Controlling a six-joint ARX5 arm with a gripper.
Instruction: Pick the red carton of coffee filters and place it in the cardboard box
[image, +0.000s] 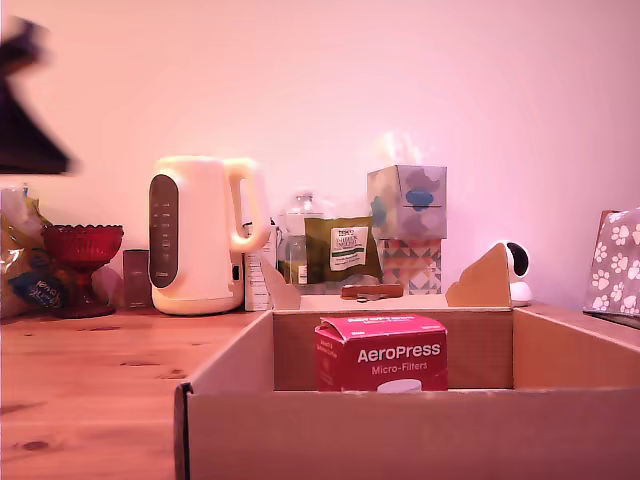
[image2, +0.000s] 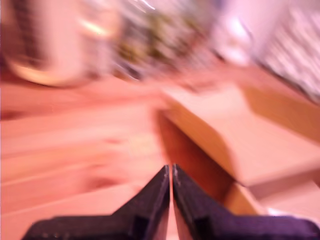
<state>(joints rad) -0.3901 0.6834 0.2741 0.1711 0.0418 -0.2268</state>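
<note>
The red carton of coffee filters (image: 381, 353) stands upright inside the cardboard box (image: 400, 436), near its back wall, with the white "AeroPress Micro-Filters" lettering facing the exterior camera. A dark, blurred part of my arm (image: 28, 120) shows high at the exterior view's left, far from the carton. In the wrist view my gripper (image2: 171, 168) is shut, its black fingers (image2: 155, 195) pressed together with nothing between them. It hangs over the wooden table beside a wall of the cardboard box (image2: 250, 135). The wrist picture is smeared by motion, and the carton does not show in it.
Behind the box stand a cream kettle (image: 200, 235), a red glass bowl (image: 82, 255), a green packet (image: 342, 250), stacked tissue boxes (image: 408, 225) and a small white camera (image: 517, 272). A paw-print box (image: 615, 262) sits at the exterior view's right. Bare wooden table (image: 90, 390) lies left of the box.
</note>
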